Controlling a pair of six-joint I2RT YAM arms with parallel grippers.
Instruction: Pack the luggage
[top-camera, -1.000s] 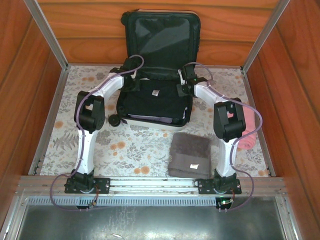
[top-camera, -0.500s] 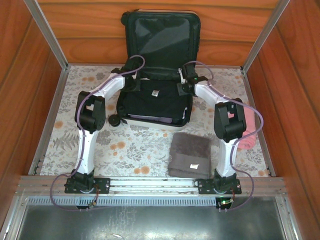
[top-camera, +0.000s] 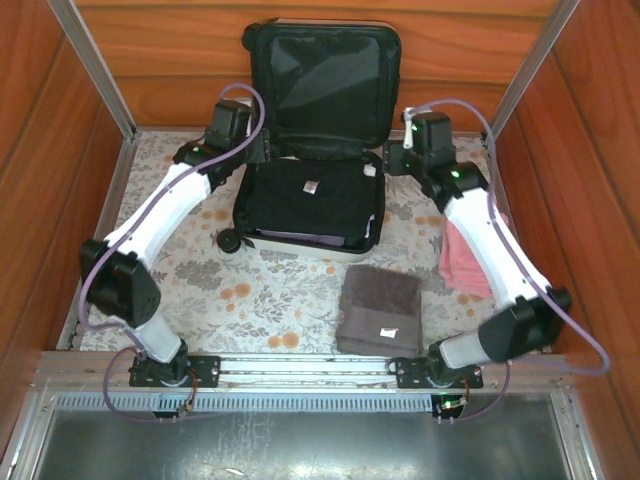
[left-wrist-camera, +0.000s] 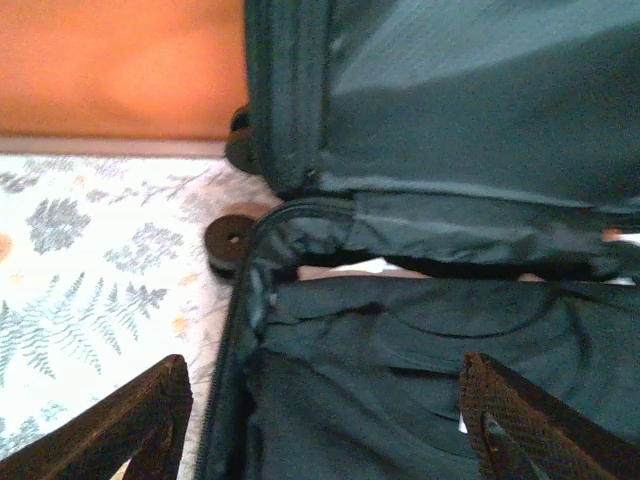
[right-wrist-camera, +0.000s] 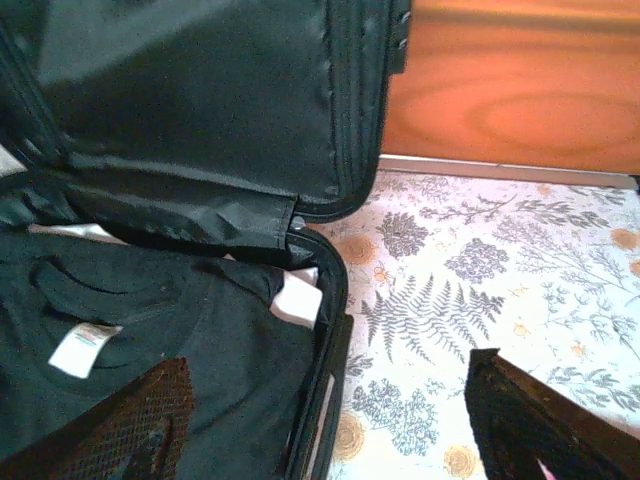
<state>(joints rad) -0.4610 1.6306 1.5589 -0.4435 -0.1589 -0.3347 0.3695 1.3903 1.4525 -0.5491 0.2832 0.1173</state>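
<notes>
Black fabric lining, glossy white shell: you have the luggage (top-camera: 325, 85) lying open at 12 o'clock on the floral surface (top-camera: 250, 290), its lid propped upright against the wooden back wall and its lower half flat towards you. Contents, lower half: lighter items under a folded black garment (top-camera: 310, 200) with a small white label (top-camera: 311, 186) near its collar. Fittings: a black wheel (top-camera: 229, 241) at the case's 7 o'clock corner. Your left hand (top-camera: 258, 150) sits at the case's 10 o'clock corner by the hinge, fingers spread wide and gripping nothing; in its wrist view one finger (left-wrist-camera: 140, 425) is over the surface and the other over the garment, with the case's rim between them. Your right hand (top-camera: 396, 160) sits at the 2 o'clock corner, likewise wide open and empty, one finger (right-wrist-camera: 130, 425) over the garment, the other over the surface. Loose items: a folded grey towel (top-camera: 380, 308) at 5 o'clock from the case, just beside it; a pink cloth (top-camera: 465, 255) at 4 o'clock, partly under the right arm.
</notes>
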